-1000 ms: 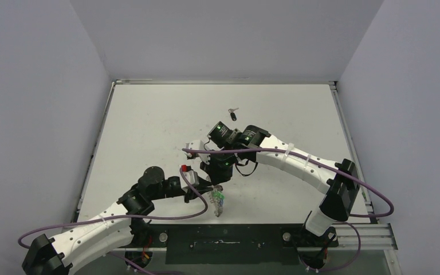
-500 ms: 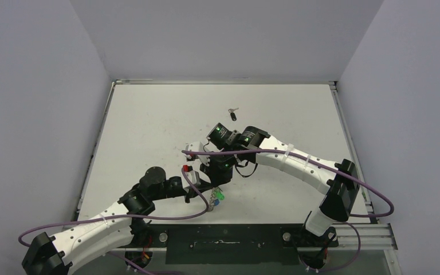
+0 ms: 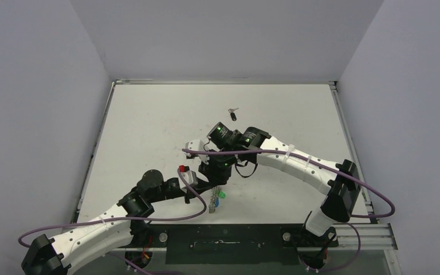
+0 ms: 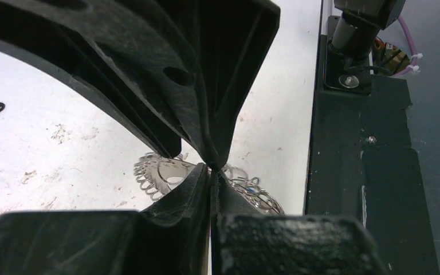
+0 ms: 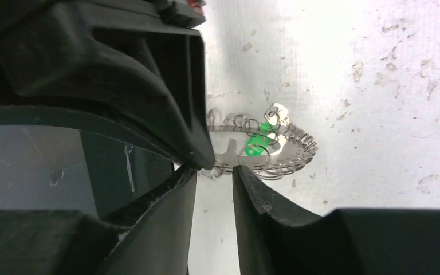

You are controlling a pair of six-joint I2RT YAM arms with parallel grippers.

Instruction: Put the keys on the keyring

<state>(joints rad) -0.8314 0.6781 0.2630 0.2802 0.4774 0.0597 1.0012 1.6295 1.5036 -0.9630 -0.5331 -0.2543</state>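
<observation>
Keyring (image 3: 214, 201), a large silvery looped metal ring, is seen overhead just beyond the left gripper (image 3: 205, 195). Left wrist: that gripper is clamped on its rim. Right wrist: the right gripper (image 5: 215, 172) is parted narrowly at the rim.

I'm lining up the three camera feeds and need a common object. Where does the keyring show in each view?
Top external: the keyring is low centre, where the two arms meet.
Left wrist: the keyring is low centre, partly hidden by the fingers.
Right wrist: the keyring is centre, just right of the fingers.
Shared landmark: the green-headed key at the ring, also seen in the right wrist view; not discernible in the left wrist view.
</observation>
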